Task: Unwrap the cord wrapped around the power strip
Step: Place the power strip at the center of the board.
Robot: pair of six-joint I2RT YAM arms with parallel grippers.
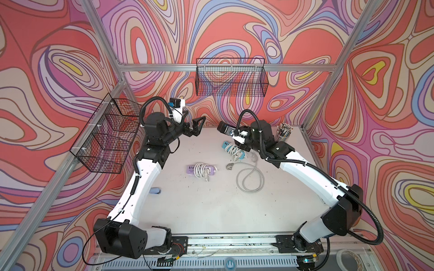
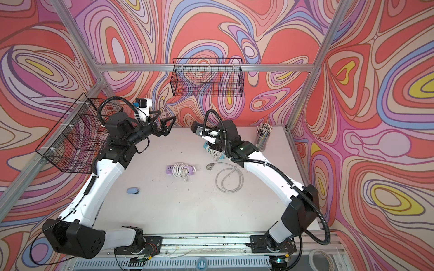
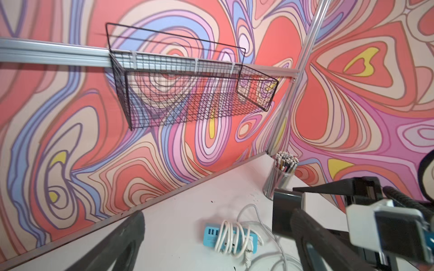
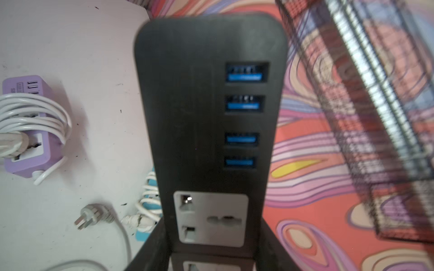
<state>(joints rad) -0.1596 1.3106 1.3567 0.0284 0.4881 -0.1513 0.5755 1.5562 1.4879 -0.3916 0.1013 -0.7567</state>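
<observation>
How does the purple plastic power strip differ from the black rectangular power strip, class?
The purple plastic power strip lies flat on the white table; the black rectangular power strip is held raised by the right end effector. The purple strip has a white cord coiled around it; the black strip's visible face is bare. Both show USB ports and a socket.

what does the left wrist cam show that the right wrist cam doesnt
Only the left wrist view: the pencil cup.

Only the right wrist view: the purple power strip with white cord wound around it, the loose grey plug, and the four blue USB ports on the black power strip.

Both: the back-wall wire basket tied to the rail, the black power strip, and the blue power strip wrapped in white cord.
</observation>
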